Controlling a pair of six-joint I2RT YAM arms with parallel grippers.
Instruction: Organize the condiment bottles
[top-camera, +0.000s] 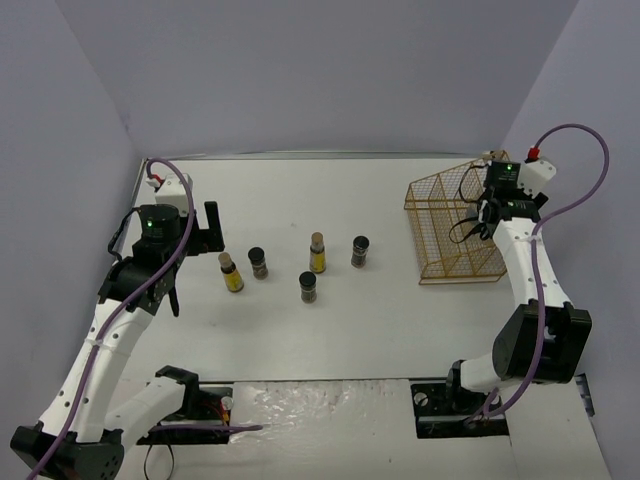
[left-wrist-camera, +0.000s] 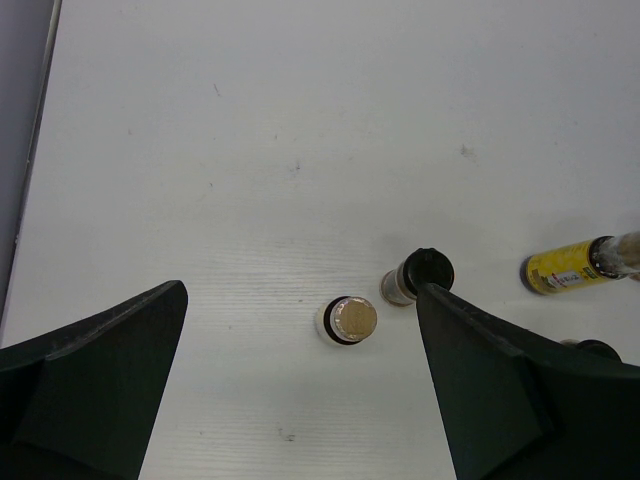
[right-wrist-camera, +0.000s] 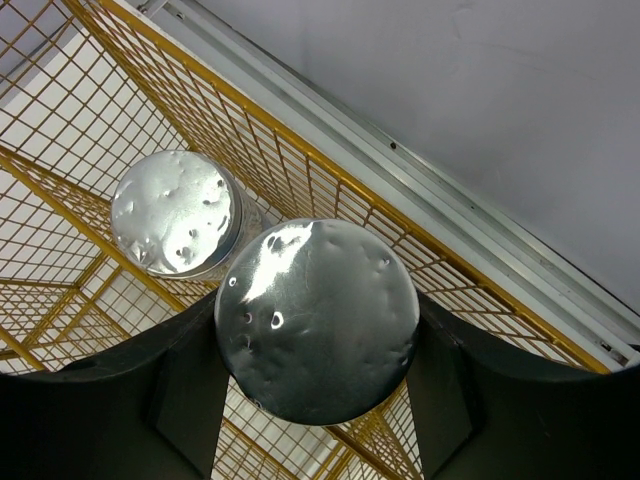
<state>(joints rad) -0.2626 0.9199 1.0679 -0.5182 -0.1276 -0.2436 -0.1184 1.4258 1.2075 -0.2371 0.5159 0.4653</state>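
The right gripper (right-wrist-camera: 318, 345) has its two dark fingers (right-wrist-camera: 190, 390) pressed against both sides of a silver-lidded jar (right-wrist-camera: 315, 300), so it is closed on this jar and holds it. The jar fills the middle of the right wrist view, over the gold wire basket (right-wrist-camera: 300, 170). A second silver-lidded jar (right-wrist-camera: 175, 212) stands inside the basket, just beside the held one, at the upper left of it. Behind the basket, a metal rail (right-wrist-camera: 480, 250) runs along the edge of the table under a grey wall (right-wrist-camera: 450, 80). The left gripper (left-wrist-camera: 300, 295) is spread wide and holds nothing. It hangs over the white table (left-wrist-camera: 250, 120), which shows a few small dark specks. Under it are a cork-topped yellow bottle (left-wrist-camera: 347, 320) and a black-capped bottle (left-wrist-camera: 420, 272), near each other. In the top view, five bottles stand loose in the middle of the frame: the yellow bottle (top-camera: 230, 272) and a dark one (top-camera: 258, 262) at the left, another dark bottle (top-camera: 308, 287) lower down, a second yellow bottle (top-camera: 318, 252) and a third dark bottle (top-camera: 360, 251) further right. The basket is at the right of this frame, well apart from them. Pale lilac-grey walls (top-camera: 300, 70) close the table on the far side and on both sides.
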